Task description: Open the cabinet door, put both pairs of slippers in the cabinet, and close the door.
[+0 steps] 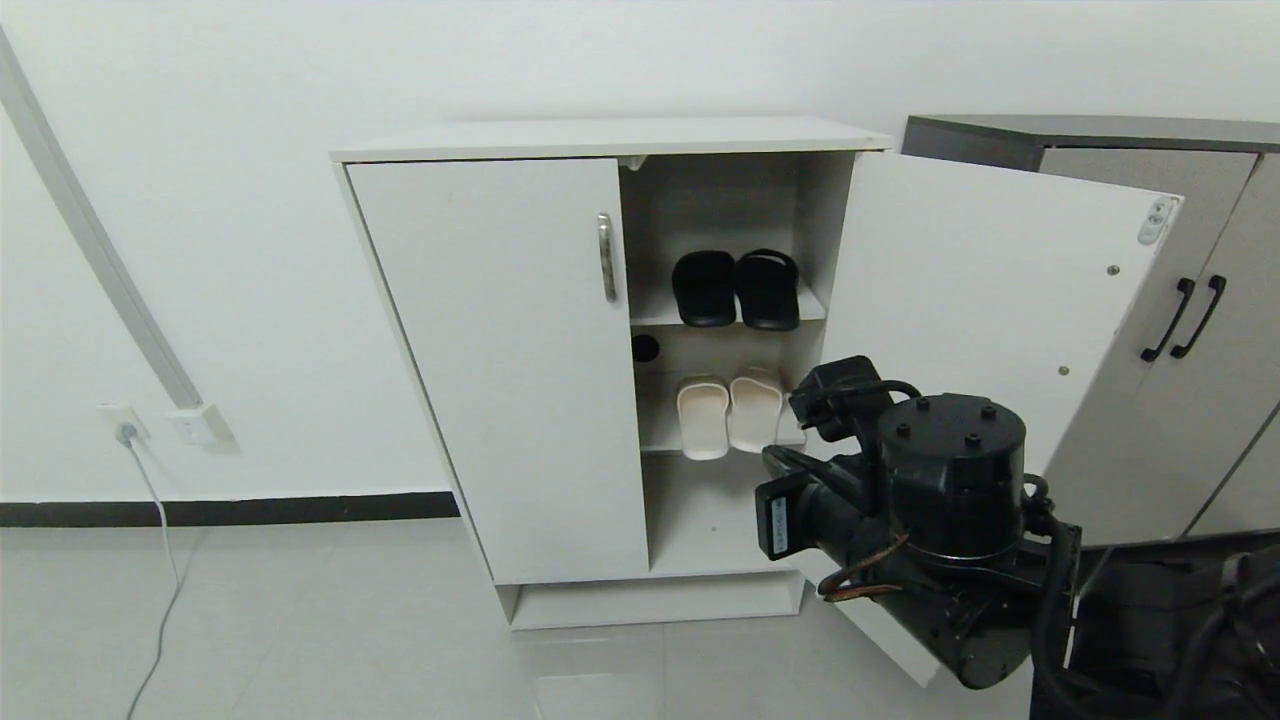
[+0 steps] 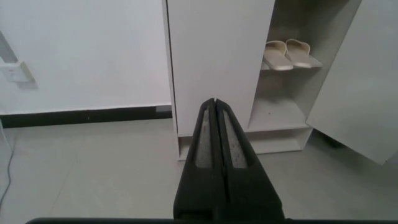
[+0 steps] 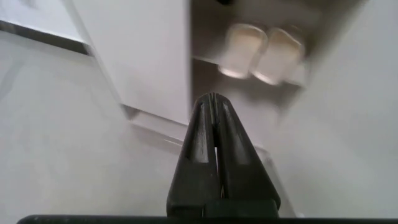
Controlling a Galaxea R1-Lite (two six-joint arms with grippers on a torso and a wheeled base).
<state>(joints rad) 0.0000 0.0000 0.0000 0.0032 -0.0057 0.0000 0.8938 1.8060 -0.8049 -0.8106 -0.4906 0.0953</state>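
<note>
Risks skidding off the open cabinet door point(image 1: 985, 290) and leaving it ajar, with right gripper point(image 3: 215, 102) and left gripper point(image 2: 214, 106) both clamped closed, empty.

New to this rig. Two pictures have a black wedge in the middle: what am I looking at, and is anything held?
This is a wheeled robot with two arms. The wide picture is from its head camera: a white cabinet with its right door open, black slippers on the upper shelf, white slippers on the shelf below. The black shape is the right arm. The other two come from wrist cameras; each wedge is that arm's gripper, the left gripper and the right gripper, both shut and holding nothing.
</note>
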